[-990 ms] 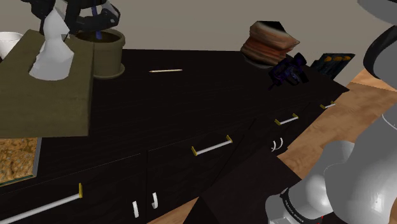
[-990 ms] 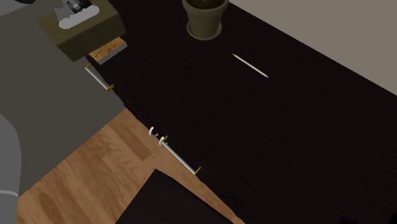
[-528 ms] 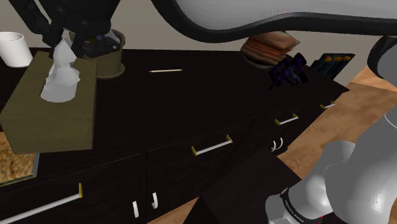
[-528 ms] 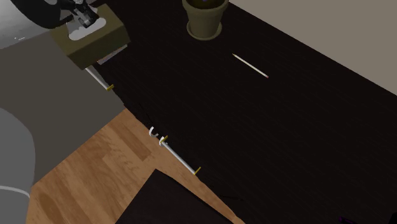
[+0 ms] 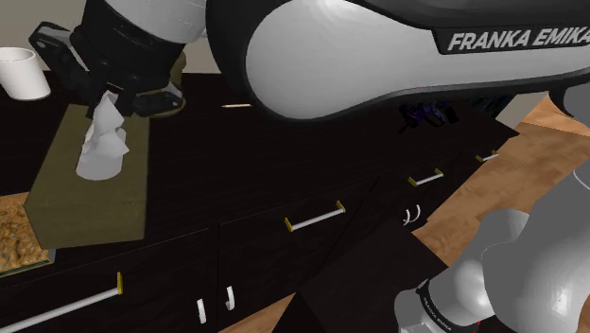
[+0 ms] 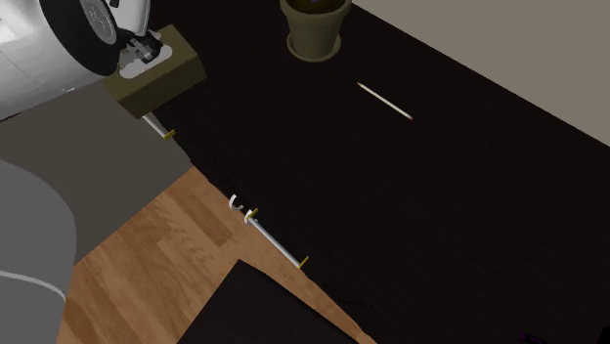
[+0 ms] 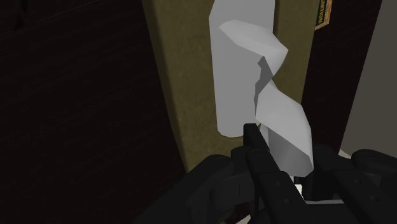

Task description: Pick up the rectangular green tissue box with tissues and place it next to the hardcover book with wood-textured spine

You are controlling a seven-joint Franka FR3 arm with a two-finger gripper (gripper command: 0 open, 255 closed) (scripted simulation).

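Directly under the gripper is the olive-green tissue box, at the left end of the dark cabinet top in the shoulder view. Its white tissue sticks up into the black fingers. In the wrist view the gripper is narrow, pinching that tissue. One finger presses its side and the other is hidden behind the paper. The box top runs lengthwise away from the fingers. So the box is held by its tissue. Cannot tell if its base touches the surface or hangs just above.

In the second exterior view the box is at the counter's front edge, just above a drawer handle, with the gripper on top of it. A plant pot stands well apart toward that view's right, and a thin pale stick lies farther right. In the shoulder view a white cup stands beyond the box, and a cork-textured tray lies just beside its near corner.
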